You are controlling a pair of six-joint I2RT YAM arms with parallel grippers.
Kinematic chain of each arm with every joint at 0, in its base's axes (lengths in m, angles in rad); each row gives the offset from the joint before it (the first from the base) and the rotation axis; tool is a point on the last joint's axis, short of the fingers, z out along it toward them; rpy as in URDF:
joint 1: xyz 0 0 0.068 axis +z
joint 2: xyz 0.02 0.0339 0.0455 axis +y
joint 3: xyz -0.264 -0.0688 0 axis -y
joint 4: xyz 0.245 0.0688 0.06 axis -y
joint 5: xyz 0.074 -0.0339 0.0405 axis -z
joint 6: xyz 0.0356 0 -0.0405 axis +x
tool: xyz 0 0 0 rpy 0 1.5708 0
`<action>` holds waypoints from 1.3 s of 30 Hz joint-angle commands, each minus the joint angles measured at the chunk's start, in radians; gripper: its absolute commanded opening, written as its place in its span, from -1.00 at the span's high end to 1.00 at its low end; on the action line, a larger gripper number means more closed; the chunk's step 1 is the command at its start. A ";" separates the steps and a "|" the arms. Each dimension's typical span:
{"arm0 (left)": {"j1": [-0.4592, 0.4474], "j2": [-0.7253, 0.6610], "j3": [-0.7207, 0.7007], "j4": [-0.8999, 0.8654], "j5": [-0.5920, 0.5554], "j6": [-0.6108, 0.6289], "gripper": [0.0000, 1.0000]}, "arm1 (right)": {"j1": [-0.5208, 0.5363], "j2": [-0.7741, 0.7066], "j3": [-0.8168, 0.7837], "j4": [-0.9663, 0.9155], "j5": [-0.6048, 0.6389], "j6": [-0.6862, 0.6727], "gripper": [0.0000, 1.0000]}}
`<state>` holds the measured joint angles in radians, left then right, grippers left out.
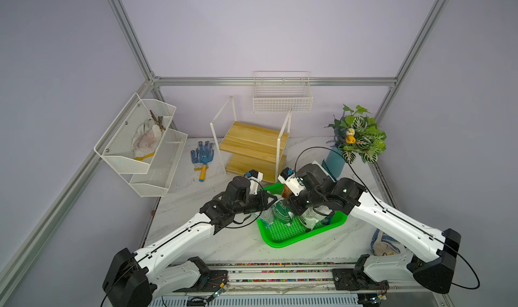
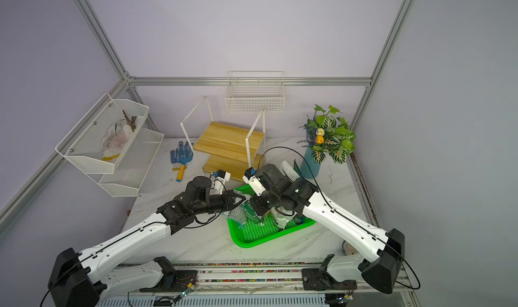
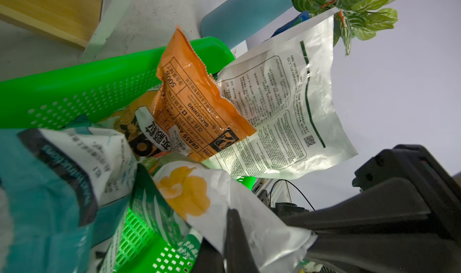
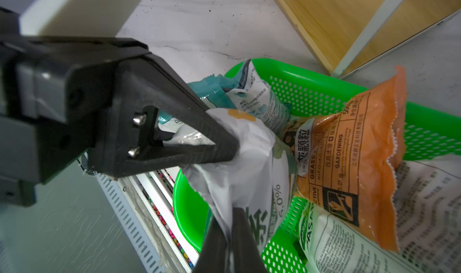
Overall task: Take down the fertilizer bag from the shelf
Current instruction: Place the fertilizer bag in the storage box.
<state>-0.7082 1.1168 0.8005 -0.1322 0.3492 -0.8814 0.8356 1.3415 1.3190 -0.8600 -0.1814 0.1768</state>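
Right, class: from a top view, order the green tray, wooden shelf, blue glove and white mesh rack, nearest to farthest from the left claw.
1. Green tray: directly beneath the left claw.
2. Wooden shelf: just behind it.
3. Blue glove: on the table, left of the shelf.
4. White mesh rack: on the left wall.

You see the shelf [image 1: 253, 140] in light, matt wood planks with visible grain, on a thin white painted metal frame, and the worktop [image 1: 238, 246] is smooth with a pale marble look. The tray [image 1: 280, 244] is bright green, glossy, perforated plastic. The fertilizer bag [image 4: 249, 164] is white crinkled plastic film with a soft sheen, the orange bag [image 3: 199, 102] is shinier film, and the fingers [image 4: 199, 154] look like matt black plastic.
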 commanded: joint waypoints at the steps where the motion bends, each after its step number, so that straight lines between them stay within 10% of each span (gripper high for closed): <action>1: -0.008 -0.052 -0.047 -0.145 0.006 0.016 1.00 | -0.032 0.033 -0.016 0.095 0.006 0.024 1.00; 9: -0.009 -0.245 -0.023 -0.251 -0.081 -0.002 1.00 | -0.018 0.001 -0.035 0.186 -0.334 0.141 1.00; 16: -0.008 -0.229 -0.008 -0.234 -0.058 -0.021 1.00 | -0.016 -0.051 -0.075 0.173 -0.293 0.168 1.00; 21: -0.009 -0.118 0.060 -0.226 -0.071 0.033 0.95 | -0.039 -0.056 -0.098 0.139 -0.030 0.207 1.00; 26: -0.008 0.019 0.165 -0.204 -0.076 0.094 0.19 | -0.067 -0.037 -0.072 0.114 0.286 0.250 1.00; 29: -0.008 0.066 0.204 -0.185 -0.077 0.104 -0.94 | -0.069 -0.001 -0.049 0.116 0.400 0.240 1.00; 39: -0.008 -0.100 0.212 -0.216 -0.375 0.200 -1.00 | -0.068 0.172 0.002 -0.029 0.578 0.205 1.00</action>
<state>-0.7147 1.0920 0.9276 -0.3355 0.1162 -0.7395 0.7757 1.4528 1.3327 -0.7547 0.2813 0.3946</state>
